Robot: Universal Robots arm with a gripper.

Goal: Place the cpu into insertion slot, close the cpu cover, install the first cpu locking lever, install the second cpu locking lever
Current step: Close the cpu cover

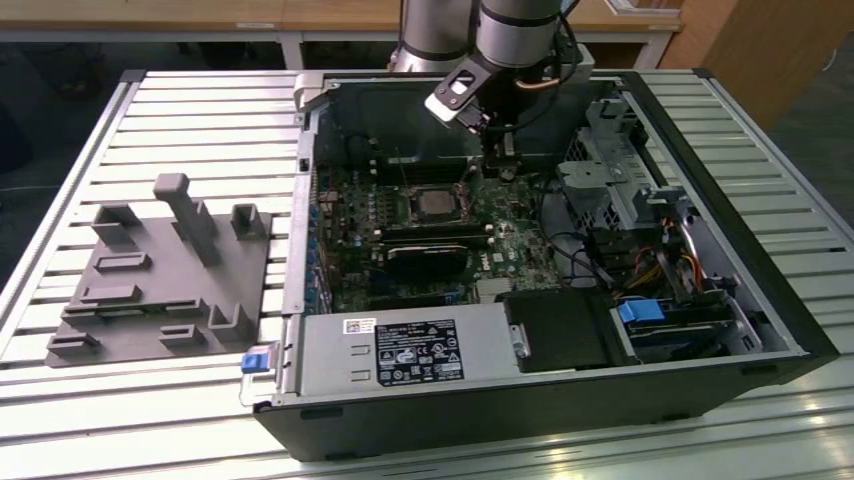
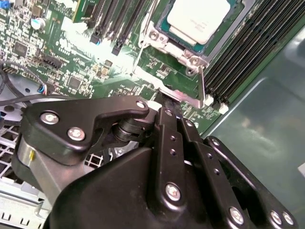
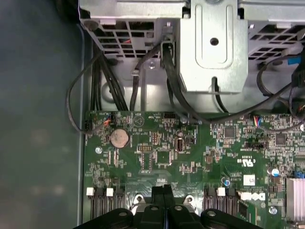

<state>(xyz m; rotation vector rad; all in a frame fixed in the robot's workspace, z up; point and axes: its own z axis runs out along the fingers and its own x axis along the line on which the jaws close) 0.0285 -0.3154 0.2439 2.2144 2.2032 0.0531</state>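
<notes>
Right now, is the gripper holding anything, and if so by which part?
Nothing visible is held. In the second wrist view, the gripper has its fingers shut together, with its tips at the silvery lever beside the cpu cover.

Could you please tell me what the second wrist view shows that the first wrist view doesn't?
The second wrist view brings in the cpu, with memory slots beside it. The first wrist view brings in a coin battery, black cables and a metal drive cage. Both wrist views share the green circuit board and the tool.
</notes>
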